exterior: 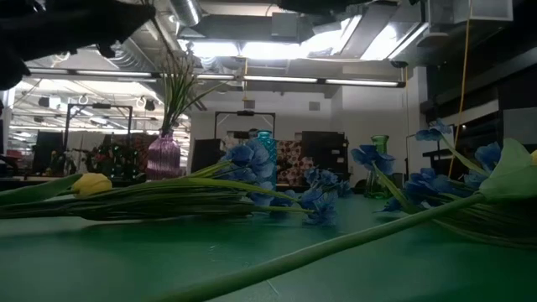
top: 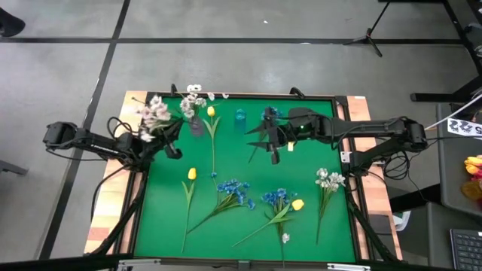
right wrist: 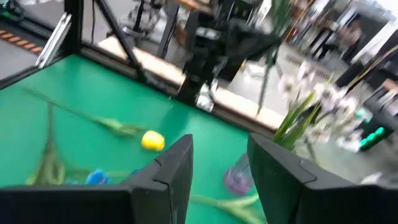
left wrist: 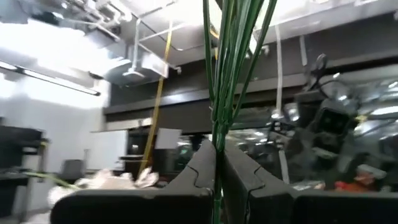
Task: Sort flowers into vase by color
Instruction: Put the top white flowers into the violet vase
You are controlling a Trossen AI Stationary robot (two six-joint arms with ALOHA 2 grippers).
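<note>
— Left tool [left wrist: 219, 180]?
— Shut tight on green stalks of a white spray [top: 154, 113], held above the counter's [top: 339, 218] far left corner, beside the purple vase [top: 196, 124]
— Right tool [right wrist: 219, 171]?
— Half open, empty, over the far middle; yellow tulips [top: 192, 174], blue blooms [top: 235, 190] lying nearer

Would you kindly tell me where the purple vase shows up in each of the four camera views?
High view: the purple vase stands near the mat's far edge, left of centre, white flowers beside it.
Low view: left of centre, behind the lying stems.
Left wrist view: not in it.
Right wrist view: low, between the right gripper's fingers.
Shared landmark: the green mat.
</note>
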